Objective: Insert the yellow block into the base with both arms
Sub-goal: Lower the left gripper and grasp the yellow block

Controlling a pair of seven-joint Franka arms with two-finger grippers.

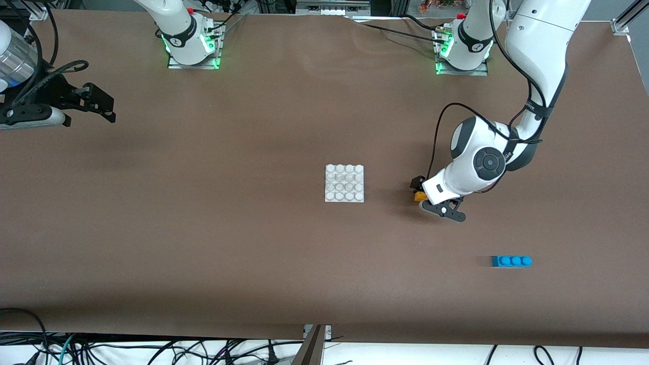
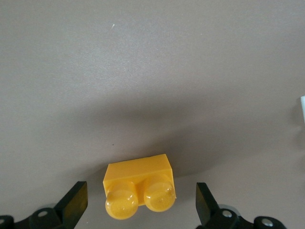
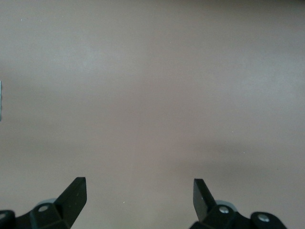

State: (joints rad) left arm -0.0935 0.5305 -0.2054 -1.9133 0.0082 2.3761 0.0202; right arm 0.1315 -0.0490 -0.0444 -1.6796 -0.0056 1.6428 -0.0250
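The yellow block (image 1: 420, 196) lies on the brown table, toward the left arm's end from the white studded base (image 1: 345, 183). My left gripper (image 1: 419, 191) is down at the block and open. In the left wrist view the yellow block (image 2: 138, 183) sits between the two black fingertips of the left gripper (image 2: 140, 200), its two studs turned toward the camera, with a gap on each side. My right gripper (image 1: 99, 104) waits at the right arm's end of the table. It is open, and the right wrist view shows only bare table between the fingers of the right gripper (image 3: 138, 195).
A blue three-stud brick (image 1: 511, 261) lies nearer to the front camera than the yellow block, toward the left arm's end. The two arm bases (image 1: 192, 45) (image 1: 464, 50) stand along the table's back edge. Cables hang below the front edge.
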